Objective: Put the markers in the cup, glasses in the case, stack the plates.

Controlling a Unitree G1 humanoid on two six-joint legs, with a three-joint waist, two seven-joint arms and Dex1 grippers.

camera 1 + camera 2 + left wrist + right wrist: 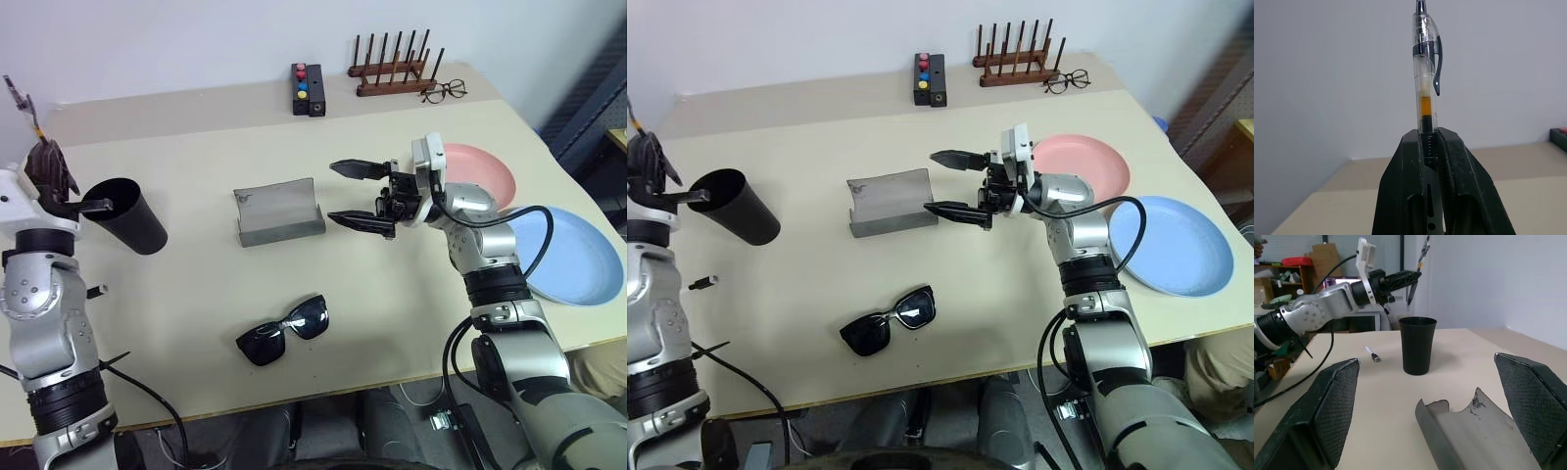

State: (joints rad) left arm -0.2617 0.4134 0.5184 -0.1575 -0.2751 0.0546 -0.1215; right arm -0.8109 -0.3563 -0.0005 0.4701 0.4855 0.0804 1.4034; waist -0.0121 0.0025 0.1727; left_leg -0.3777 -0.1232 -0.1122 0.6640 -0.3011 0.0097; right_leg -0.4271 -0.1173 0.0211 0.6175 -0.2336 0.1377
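Note:
My left gripper [40, 149] is shut on the dark translucent marker [1426, 73], which stands upright just above and behind the rim of the black cup [127, 213] at the table's left. The white marker with a black cap [703, 283] lies on the table near the cup. The grey case [279, 211] lies open in the middle. My right gripper [345, 195] hovers open just right of the case, holding nothing. Black sunglasses [284, 331] lie near the front edge. The pink plate [485, 174] and the blue plate [578, 255] sit side by side at the right.
At the back of the table stand a black box with coloured buttons [309, 88] and a wooden rack [392, 70], with wire-framed eyeglasses [444, 91] beside it. A wall runs behind the table.

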